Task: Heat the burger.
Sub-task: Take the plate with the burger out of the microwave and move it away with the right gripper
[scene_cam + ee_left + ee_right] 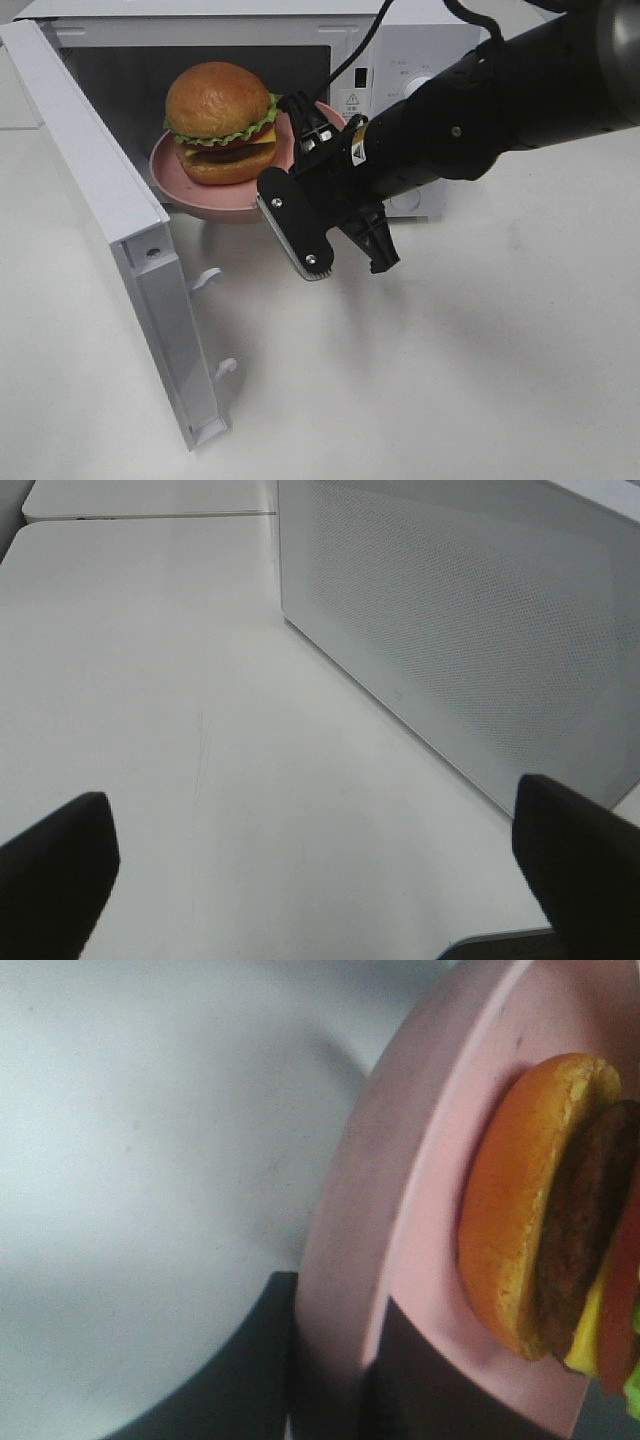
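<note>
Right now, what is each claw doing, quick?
Left claw: open, holding nothing.
Right claw: shut on the rim of the pink plate carrying the burger.

This looks like a robotics lab bench dressed as a kitchen corner. A bare matte white tabletop fills the view, a boxy white microwave oven stands at twelve o'clock with its hinged white door swung open toward nine o'clock, and a black jointed robot arm reaches in from two o'clock.
</note>
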Available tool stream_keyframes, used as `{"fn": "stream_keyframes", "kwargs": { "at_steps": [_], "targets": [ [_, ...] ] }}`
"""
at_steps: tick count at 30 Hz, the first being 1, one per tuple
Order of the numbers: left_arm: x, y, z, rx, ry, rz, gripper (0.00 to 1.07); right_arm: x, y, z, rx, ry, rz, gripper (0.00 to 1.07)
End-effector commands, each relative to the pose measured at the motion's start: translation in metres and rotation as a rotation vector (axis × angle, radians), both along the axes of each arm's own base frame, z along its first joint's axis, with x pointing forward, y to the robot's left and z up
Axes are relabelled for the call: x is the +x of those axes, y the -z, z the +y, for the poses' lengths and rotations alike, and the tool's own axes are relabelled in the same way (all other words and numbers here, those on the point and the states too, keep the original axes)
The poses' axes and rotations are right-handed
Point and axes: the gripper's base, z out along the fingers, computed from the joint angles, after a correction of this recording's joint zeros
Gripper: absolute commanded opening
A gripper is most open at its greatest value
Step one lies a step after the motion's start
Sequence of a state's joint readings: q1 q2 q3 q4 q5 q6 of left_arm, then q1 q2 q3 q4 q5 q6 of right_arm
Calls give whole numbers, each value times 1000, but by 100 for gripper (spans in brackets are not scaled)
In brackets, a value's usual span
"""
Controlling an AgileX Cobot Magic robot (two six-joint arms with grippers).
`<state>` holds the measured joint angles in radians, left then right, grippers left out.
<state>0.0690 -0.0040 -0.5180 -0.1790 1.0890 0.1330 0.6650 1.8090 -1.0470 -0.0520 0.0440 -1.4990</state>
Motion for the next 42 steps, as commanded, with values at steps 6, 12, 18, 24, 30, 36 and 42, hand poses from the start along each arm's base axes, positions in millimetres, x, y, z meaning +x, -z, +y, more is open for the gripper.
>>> {"fn": "stream_keyframes", "kwargs": {
  "at_steps": [6, 12, 18, 24, 30, 36, 42],
  "targets": [
    [-1, -1, 0, -10, -6, -22, 101, -19, -19, -19, 75, 30, -52, 0],
    [-1, -1, 0, -10, -6, -22, 101, -48, -22, -41, 67, 29, -43, 0],
    [-1, -1, 0, -10, -6, -22, 101, -72, -25, -60, 68, 29, -45, 0],
    [-1, -1, 0, -10, -6, -22, 101, -103, -26, -83, 45, 31, -17, 0],
    [-1, -1, 0, -10, -6, -22, 101, -129, -29, -104, 51, 41, -13, 0],
    [-1, -1, 0, -10, -6, -22, 101, -148, -32, -119, 45, 45, -5, 0],
    [-1, -1, 0, -10, -6, -22, 101, -172, -37, -138, 64, 76, -9, 0]
  ]
}}
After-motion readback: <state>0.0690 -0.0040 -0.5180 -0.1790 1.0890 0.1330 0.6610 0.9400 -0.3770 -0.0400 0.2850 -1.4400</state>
